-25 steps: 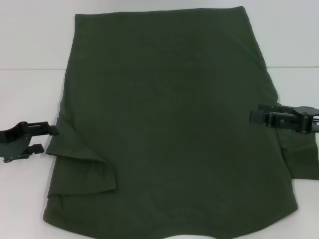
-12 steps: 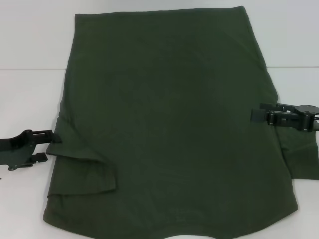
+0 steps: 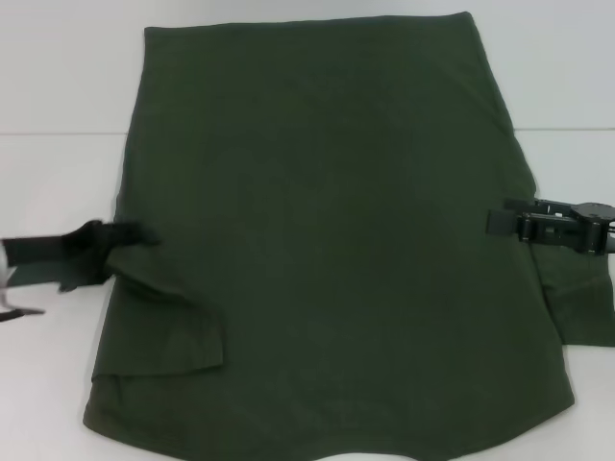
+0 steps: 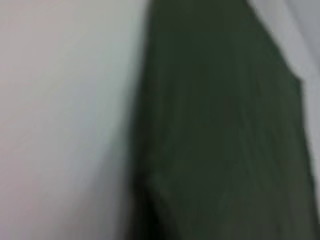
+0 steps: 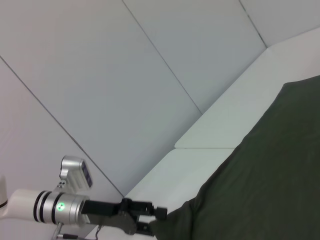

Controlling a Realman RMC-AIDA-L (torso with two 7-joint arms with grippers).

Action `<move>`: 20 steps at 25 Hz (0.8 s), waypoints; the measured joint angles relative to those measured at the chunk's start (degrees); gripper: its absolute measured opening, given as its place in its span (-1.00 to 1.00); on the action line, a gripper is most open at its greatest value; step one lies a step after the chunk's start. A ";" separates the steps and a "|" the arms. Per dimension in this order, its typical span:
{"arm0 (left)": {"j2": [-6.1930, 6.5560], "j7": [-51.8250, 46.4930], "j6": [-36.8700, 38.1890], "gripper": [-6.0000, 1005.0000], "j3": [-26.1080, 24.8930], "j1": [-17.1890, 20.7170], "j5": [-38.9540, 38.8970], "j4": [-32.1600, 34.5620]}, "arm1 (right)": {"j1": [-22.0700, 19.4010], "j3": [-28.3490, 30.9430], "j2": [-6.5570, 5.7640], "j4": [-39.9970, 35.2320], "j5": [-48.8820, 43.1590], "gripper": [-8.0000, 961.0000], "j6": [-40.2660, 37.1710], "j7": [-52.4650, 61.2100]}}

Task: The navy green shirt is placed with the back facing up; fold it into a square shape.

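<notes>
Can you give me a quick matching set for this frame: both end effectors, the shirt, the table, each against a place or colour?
Column 1:
1. left end effector
2. right end effector
3. navy green shirt
4. table

Column 2:
a. white
b. at the shirt's right edge
c. dark olive, spread flat
d. at the shirt's left edge, by the folded sleeve

Pairs: 1-d, 2-b, 3-c, 4-a

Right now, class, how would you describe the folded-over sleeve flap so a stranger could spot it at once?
Start with the navy green shirt spread over the white table. Follow its left edge toward the near corner, just below the left claw touching that edge. The sleeve flap lies doubled onto the body there, the only raised fold with a shadowed edge.
</notes>
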 joint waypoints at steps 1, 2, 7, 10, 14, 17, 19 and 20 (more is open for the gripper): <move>-0.14 1.28 0.63 0.46 -0.01 -0.54 -1.39 -0.31 | -0.04 0.05 0.00 0.02 0.00 0.89 0.01 -0.03; -0.25 3.25 2.00 0.46 0.00 -1.02 -3.37 -0.62 | -0.10 0.11 0.00 0.02 0.01 0.89 0.02 -0.05; -0.12 9.25 8.90 0.46 -0.06 -0.89 -10.78 -0.34 | -0.14 0.22 0.01 0.13 0.04 0.89 0.03 -0.09; 0.78 10.64 10.06 0.46 0.36 0.42 -10.86 -0.19 | -0.17 0.22 -0.08 0.15 -0.05 0.89 -0.04 -0.04; 1.36 24.33 17.40 0.45 -0.01 2.52 -12.20 0.25 | -1.46 0.20 -1.49 0.12 -0.50 0.89 -1.09 2.07; 0.16 38.71 24.65 0.45 -1.28 4.78 -15.21 1.87 | -2.89 0.63 -3.18 -0.27 -0.37 0.89 -2.24 4.80; -1.04 42.73 25.54 0.45 -2.01 5.85 -16.51 3.24 | -3.67 0.94 -5.14 -0.44 -0.40 0.89 -2.77 7.82; -1.67 43.85 25.28 0.45 -2.45 6.26 -16.99 3.92 | -3.89 0.95 -6.06 -0.37 -0.47 0.89 -2.86 9.08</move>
